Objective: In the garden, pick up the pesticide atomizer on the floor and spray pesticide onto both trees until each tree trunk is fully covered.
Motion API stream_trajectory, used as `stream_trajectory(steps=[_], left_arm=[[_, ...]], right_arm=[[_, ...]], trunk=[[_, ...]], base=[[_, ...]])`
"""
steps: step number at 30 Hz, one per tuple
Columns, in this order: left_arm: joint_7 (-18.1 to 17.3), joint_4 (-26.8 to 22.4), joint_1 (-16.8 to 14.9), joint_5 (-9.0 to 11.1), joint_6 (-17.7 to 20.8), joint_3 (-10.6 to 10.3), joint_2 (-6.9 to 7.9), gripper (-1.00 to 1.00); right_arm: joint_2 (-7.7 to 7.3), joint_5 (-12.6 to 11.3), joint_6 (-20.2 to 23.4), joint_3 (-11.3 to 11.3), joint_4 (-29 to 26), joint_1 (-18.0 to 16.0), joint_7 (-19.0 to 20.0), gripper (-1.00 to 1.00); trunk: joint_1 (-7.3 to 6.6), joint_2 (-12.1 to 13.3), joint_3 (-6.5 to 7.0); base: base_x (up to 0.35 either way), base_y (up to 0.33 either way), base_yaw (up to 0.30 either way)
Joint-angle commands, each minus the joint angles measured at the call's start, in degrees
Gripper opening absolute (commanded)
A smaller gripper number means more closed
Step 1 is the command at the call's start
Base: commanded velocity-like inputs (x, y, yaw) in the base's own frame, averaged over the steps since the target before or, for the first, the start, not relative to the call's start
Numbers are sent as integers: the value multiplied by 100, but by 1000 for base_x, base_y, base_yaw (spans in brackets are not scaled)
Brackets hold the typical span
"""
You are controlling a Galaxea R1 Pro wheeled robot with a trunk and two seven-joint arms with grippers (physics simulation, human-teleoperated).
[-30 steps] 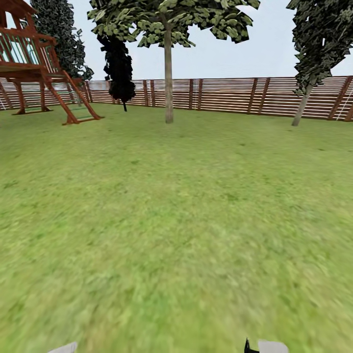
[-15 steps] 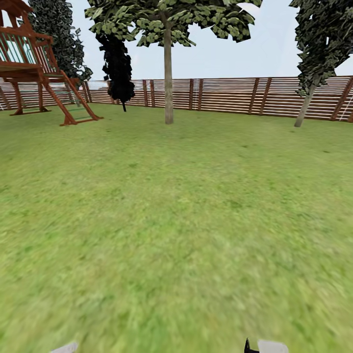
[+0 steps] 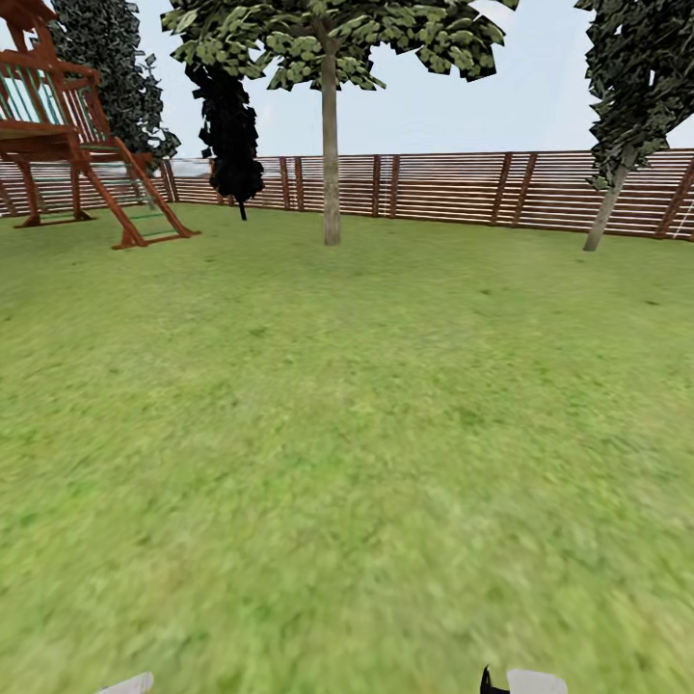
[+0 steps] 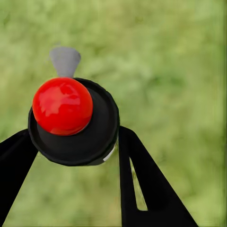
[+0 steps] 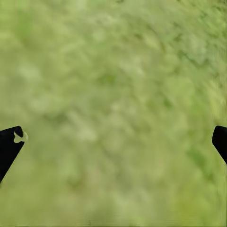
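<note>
Left gripper (image 4: 71, 156) clamped on the pesticide atomizer (image 4: 73, 120), centre-left of the left wrist frame: black body, red cap, grey nozzle. Looks rigid, smooth plastic, likely light; hold round the body. Right gripper (image 5: 113, 142) spread, empty. Pale tree trunk (image 3: 331, 164) upper centre, head view.

no readable text, no labels (nothing legible anywhere)

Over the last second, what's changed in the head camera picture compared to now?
Very little. The whole picture has drifted slightly, so the camera moved, not the garden: the pale tree trunk ahead sits marginally lower, the playset has edged left and the leaning tree right. Nothing was grasped or released in that time. The fence and lawn look the same.
</note>
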Motion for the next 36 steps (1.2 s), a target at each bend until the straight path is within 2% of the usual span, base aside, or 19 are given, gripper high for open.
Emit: stream_trajectory(steps=[1, 16, 21, 25, 27, 30, 32, 36], left_arm=[[-3, 3, -3, -19, -17, 45, 2, -100], [-10, 3, -3, -14, -16, 43, 13, -100], [-8, 3, -3, -10, -8, 48, 20, -100], [-4, 3, -3, -37, -15, 36, -31, -100], [-4, 3, -3, -43, -16, 38, -34, -100], [-4, 3, -3, -45, -17, 39, -30, -100], [-3, 3, -3, -45, -17, 39, -30, -100], [-3, 3, -3, -45, -17, 40, -29, -100]], right_arm=[[1, 60, -7, -38, 3, -3, -32, 100], [8, 53, -26, -48, -41, -7, -32, 100], [39, 46, -41, -56, -640, -12, -25, 100], [34, 71, -42, -26, -716, -12, 3, 100], [36, 80, -42, 8, -723, -7, 297, 100], [36, 83, -29, 36, -726, -4, 1095, 100], [36, 77, -25, 40, -729, -4, 1293, 100], [10, 76, -32, 36, -734, -3, 1327, 100]], trunk=[[3, -2, -5], [3, -2, -5], [3, -2, -5], [3, -2, -5], [3, -2, -5], [3, -2, -5], [3, -2, -5], [3, -2, -5]], base=[[340, 0, 0], [340, 0, 0], [340, 0, 0], [340, 0, 0], [340, 0, 0], [340, 0, 0], [340, 0, 0], [340, 0, 0]])
